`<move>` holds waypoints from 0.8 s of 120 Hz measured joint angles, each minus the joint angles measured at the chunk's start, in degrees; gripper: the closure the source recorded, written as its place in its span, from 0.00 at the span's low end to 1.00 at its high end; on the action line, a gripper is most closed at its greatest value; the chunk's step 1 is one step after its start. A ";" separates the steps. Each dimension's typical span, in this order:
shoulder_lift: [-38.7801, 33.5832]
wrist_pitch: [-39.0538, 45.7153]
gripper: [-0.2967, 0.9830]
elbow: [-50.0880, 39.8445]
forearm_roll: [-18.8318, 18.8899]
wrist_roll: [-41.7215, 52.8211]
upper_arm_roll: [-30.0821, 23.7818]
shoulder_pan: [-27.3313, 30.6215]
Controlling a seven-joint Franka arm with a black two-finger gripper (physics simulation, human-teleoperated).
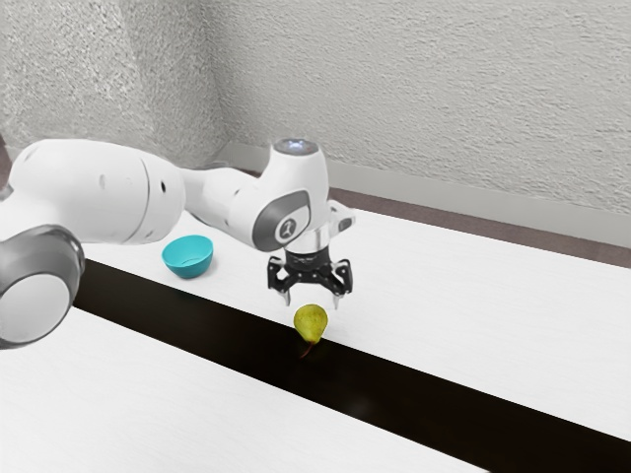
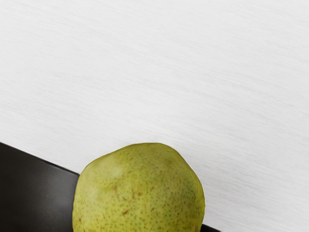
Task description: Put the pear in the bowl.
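Observation:
My gripper points down with its two fingers spread wide, just above the pear in the exterior view. The green-yellow pear lies at the edge of the dark strip, its stem toward the strip. In the wrist view the pear looms large at the lower edge, close under my hand. No contact between fingers and pear can be made out. A turquoise bowl stands on the white tabletop toward the exterior view's left, apart from the pear.
The white table is crossed by a long dark strip. My arm's links reach over the table near the bowl. A grey textured wall rises behind the table.

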 joint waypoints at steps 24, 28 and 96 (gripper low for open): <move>0.55 4.36 0.25 -2.25 0.03 -4.23 -0.07 0.35; 0.53 4.74 0.25 -2.79 0.03 -4.80 -0.11 0.32; 3.24 7.18 0.25 -3.22 -0.40 -10.86 -1.12 1.16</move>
